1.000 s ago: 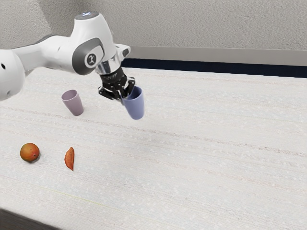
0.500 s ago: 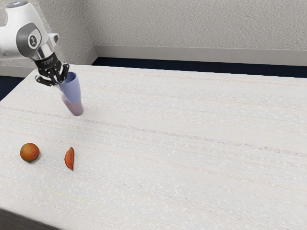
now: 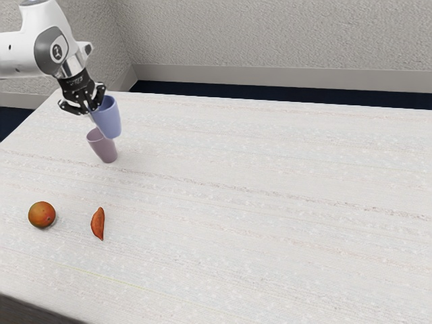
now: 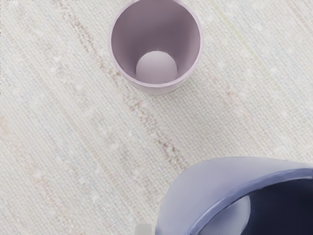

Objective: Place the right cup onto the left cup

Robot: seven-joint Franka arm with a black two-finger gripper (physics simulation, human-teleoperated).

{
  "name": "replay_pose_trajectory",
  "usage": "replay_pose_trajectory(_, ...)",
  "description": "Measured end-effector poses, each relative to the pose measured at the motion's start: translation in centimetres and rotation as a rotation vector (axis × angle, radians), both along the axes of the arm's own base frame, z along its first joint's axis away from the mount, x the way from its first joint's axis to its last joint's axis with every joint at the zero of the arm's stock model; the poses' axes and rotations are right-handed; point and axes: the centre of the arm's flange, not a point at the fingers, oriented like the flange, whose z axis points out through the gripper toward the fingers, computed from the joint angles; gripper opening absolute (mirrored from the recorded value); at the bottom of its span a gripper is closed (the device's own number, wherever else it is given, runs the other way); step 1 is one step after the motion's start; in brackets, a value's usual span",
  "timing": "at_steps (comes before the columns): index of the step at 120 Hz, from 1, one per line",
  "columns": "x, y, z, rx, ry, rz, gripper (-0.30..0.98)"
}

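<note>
- Pale table (image 3: 270, 202), rough wall (image 3: 270, 34) up top
- Upper left: my gripper (image 3: 93, 109), pinching the blue cup's wall
- Just below: mauve cup (image 3: 103, 150), rim uncovered now
- Blue cup (image 3: 108, 123) shifted slightly toward the exterior view's right, so probably needs realigning lol

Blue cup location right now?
Exterior view, upper left: the blue cup is in the pincer, pictured just above the mauve cup and slightly toward the exterior view's right. The wrist view shows them apart.
</note>
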Motion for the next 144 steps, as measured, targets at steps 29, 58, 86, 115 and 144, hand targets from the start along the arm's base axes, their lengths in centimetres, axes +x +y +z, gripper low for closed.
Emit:
replay_pose_trajectory(29, 0.3, 5.1, -0.9, -0.017, 0.0, 0.075, -0.1)
replay_pose_trajectory(58, 1.0, 7.6, -1.8, -0.037, -0.007, 0.106, -0.1)
replay_pose_trajectory(86, 1.4, 10.0, -3.1, -0.054, -0.005, 0.136, -0.1)
replay_pose_trajectory(115, 2.6, 10.8, -2.9, -0.048, -0.025, 0.134, -0.1)
replay_pose_trajectory(144, 3.5, 12.5, -4.5, -0.056, -0.02, 0.153, -0.1)
